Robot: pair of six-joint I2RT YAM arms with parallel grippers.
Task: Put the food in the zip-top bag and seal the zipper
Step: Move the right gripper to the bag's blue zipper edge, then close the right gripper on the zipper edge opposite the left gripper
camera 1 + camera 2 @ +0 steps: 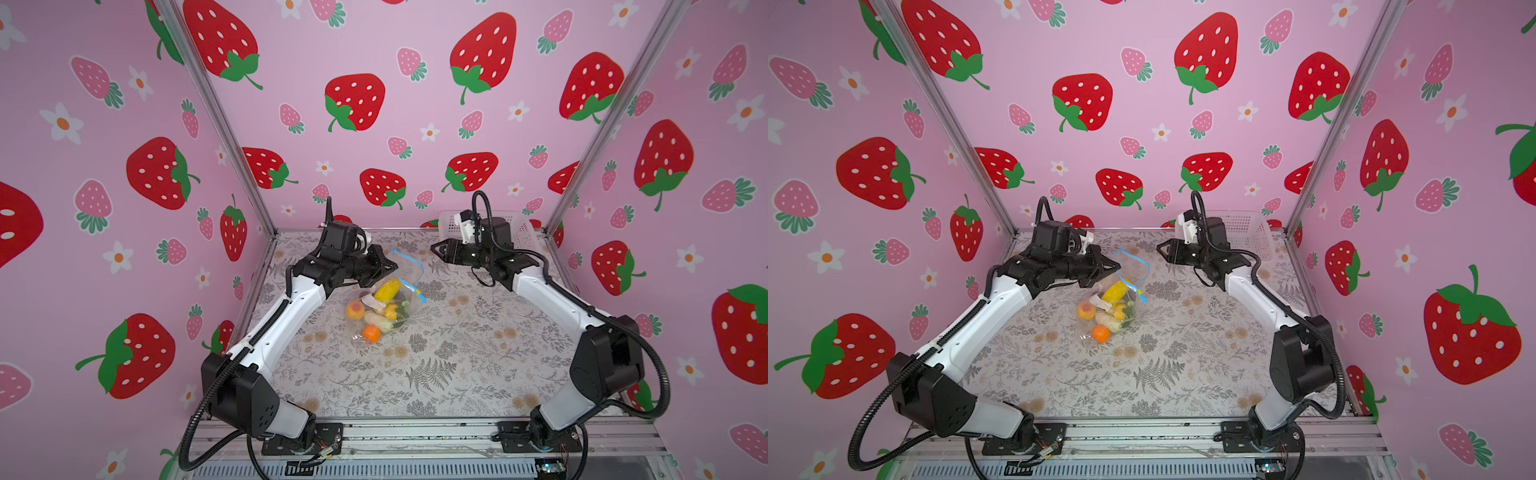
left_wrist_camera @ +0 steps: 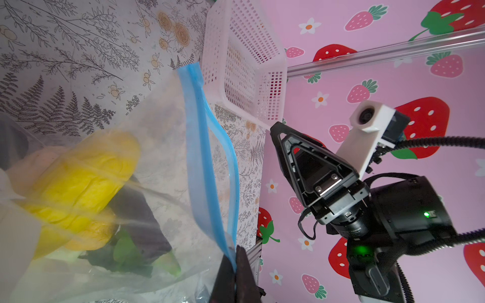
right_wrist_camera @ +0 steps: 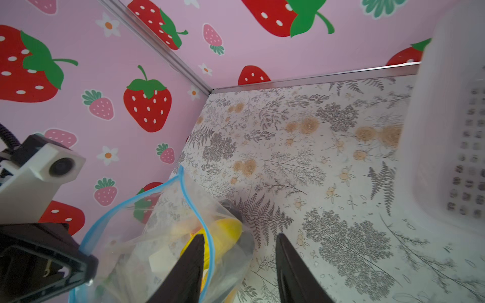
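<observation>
Zip-top bag (image 1: 406, 266), one, clear crinkly plastic, slumps mid-table on the floral-print cloth (image 1: 457, 353); at least six toy foods inside, among them a round orange (image 1: 371, 333), a peach (image 1: 355, 309) and a ridged yellow piece (image 1: 388, 289). Left gripper (image 1: 390, 266) is clamped tight on the light-blue zipper strip (image 2: 202, 131), holding the parted mouth up. Right gripper (image 3: 240, 246) has its jaws apart and empty, near the bag, in front of the one white mesh basket (image 2: 244, 65).
</observation>
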